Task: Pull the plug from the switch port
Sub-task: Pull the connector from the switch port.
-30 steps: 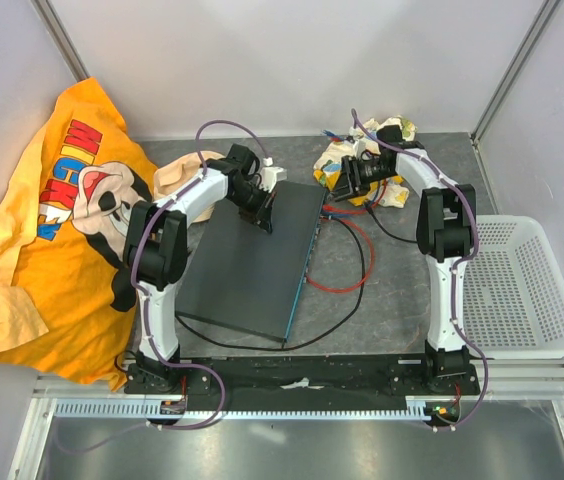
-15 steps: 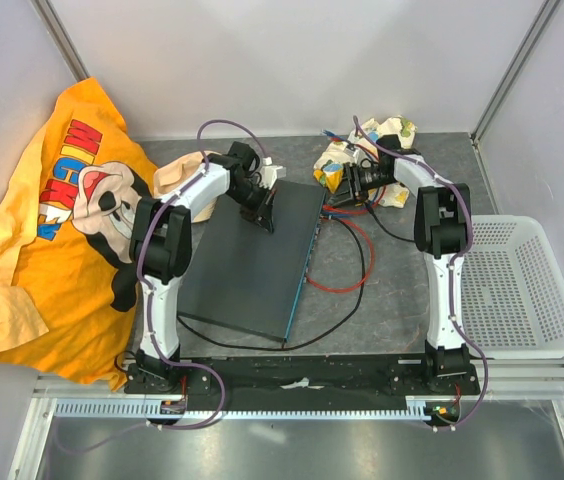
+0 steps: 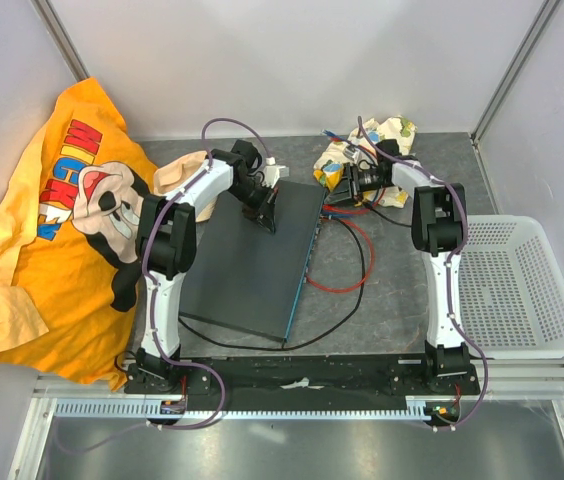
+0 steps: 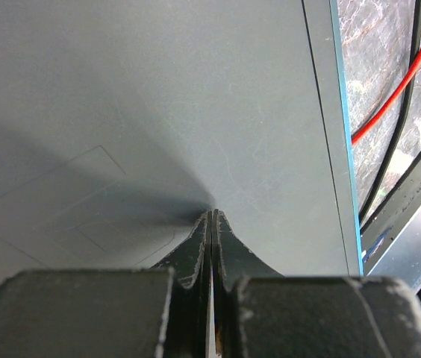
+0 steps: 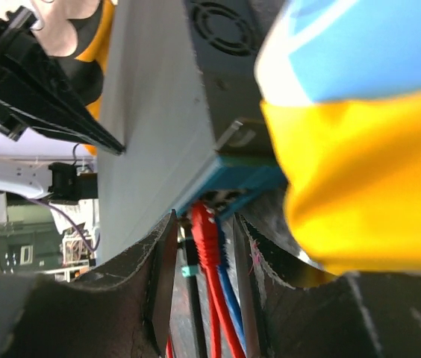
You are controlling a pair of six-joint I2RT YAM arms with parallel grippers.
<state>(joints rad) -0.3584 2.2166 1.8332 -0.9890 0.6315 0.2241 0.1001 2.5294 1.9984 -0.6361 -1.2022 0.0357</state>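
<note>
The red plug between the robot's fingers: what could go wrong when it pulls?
1. The blue cable sits right beside the red plug, between the open fingers of the right gripper, so it might get pinched too.
2. The left gripper only touches the smooth switch top with its shut tips; if they slip, the switch could slide along with the pull.
</note>
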